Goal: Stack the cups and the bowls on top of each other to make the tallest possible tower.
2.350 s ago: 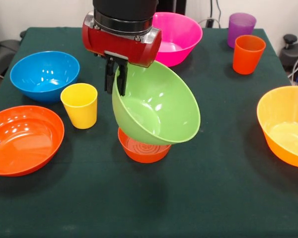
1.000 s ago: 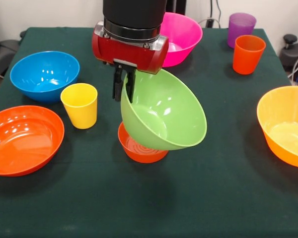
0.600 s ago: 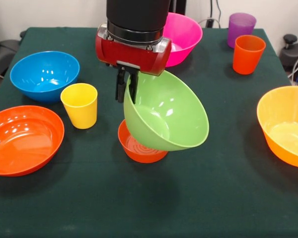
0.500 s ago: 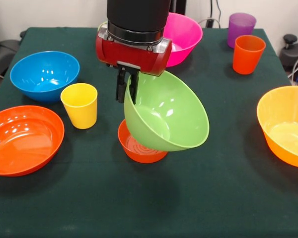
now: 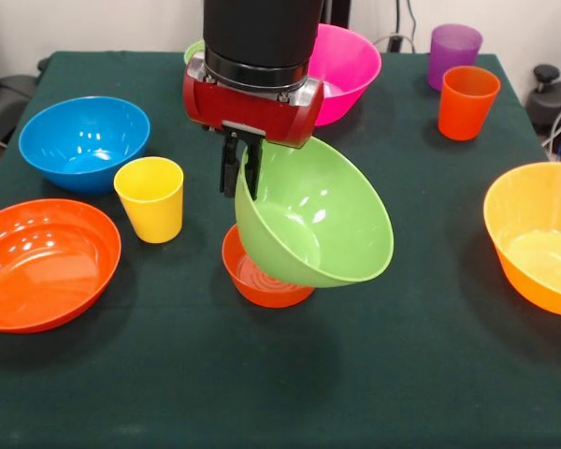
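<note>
Dark green cloth covers the desk (image 5: 402, 374). I note the medium green bowl (image 5: 318, 220) tilted steeply, its rim pinched in the tool (image 5: 238, 168), hanging just over the small red-orange bowl (image 5: 262, 281). Nearby to the left stands the yellow cup (image 5: 151, 198), upright.

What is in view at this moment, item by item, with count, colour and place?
Medium green bowl: one, tilted, held by its rim above the small bowl.
Small red-orange bowl: one, table centre.
Blue bowl: one, left.
Shallow orange bowl: one, front left.
Pink bowl: one, back centre.
Yellow-orange bowl: one, right edge.
Small green bowl: one, mostly hidden behind the arm.
Cups: yellow left of centre; orange and purple back right.
Table: dark green cloth.
Gripper: one, red with black fingers, shut on the medium green bowl's rim.
</note>
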